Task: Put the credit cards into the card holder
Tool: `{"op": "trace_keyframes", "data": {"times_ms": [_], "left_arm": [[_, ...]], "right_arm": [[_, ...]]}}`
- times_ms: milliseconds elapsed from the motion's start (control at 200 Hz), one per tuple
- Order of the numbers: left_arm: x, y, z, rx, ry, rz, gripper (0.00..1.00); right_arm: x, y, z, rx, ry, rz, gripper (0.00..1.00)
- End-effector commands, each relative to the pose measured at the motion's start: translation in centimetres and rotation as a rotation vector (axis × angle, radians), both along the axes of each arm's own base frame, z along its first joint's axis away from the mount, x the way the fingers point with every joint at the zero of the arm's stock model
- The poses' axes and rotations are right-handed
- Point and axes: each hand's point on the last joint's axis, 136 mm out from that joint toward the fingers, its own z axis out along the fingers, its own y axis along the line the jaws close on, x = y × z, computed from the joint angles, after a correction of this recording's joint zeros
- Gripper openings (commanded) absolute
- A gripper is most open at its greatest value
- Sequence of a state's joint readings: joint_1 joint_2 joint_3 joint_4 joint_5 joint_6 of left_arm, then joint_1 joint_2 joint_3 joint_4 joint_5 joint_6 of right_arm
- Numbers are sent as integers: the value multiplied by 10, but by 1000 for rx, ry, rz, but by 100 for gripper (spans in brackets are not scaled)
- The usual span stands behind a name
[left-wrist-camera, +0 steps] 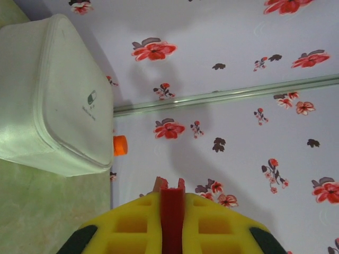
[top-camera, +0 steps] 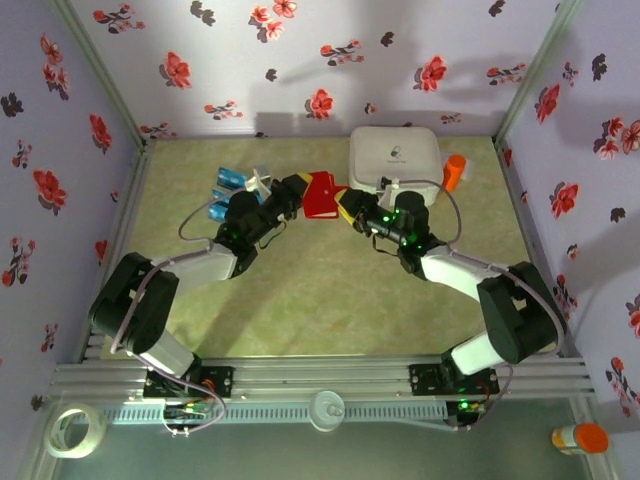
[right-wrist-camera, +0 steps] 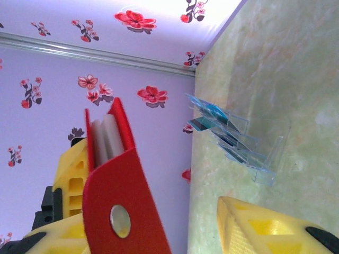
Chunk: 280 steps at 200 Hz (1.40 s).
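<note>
Yellow fingers point(left-wrist-camera: 132, 227) of your left pincer point(left-wrist-camera: 172, 202) were clamped shut on the red card holder point(right-wrist-camera: 124, 211). It was held edge-up, seemingly raised off the worktop point(top-camera: 320, 290), likely so the other arm could pry it open. Your right pincer point(top-camera: 347, 208) stood part-open astride the snap flap, one finger against it and the other apart, gripping nothing. Credit cards point(right-wrist-camera: 212, 112) stood in a clear rack point(right-wrist-camera: 265, 159) at far left, well apart from the holder, none pocketed yet. White box point(top-camera: 395, 155) sat just behind, not involved.
</note>
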<state>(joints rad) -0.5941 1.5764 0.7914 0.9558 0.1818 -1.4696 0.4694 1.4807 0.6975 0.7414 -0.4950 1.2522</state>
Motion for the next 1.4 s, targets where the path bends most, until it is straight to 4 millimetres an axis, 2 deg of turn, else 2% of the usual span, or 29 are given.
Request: {"op": "trace_keyframes", "data": {"times_ms": [0, 355, 535, 1395], "left_arm": [[0, 1, 40, -93, -94, -9, 0], [-1, 3, 35, -89, -86, -10, 0], [-2, 3, 35, -90, -87, -11, 0], [-4, -1, 34, -82, -85, -20, 0]], "right_arm": [[0, 0, 13, 72, -34, 10, 44], [-2, 0, 31, 158, -65, 27, 42], [-2, -3, 32, 166, -67, 17, 41], [-8, 9, 43, 226, -70, 85, 36]]}}
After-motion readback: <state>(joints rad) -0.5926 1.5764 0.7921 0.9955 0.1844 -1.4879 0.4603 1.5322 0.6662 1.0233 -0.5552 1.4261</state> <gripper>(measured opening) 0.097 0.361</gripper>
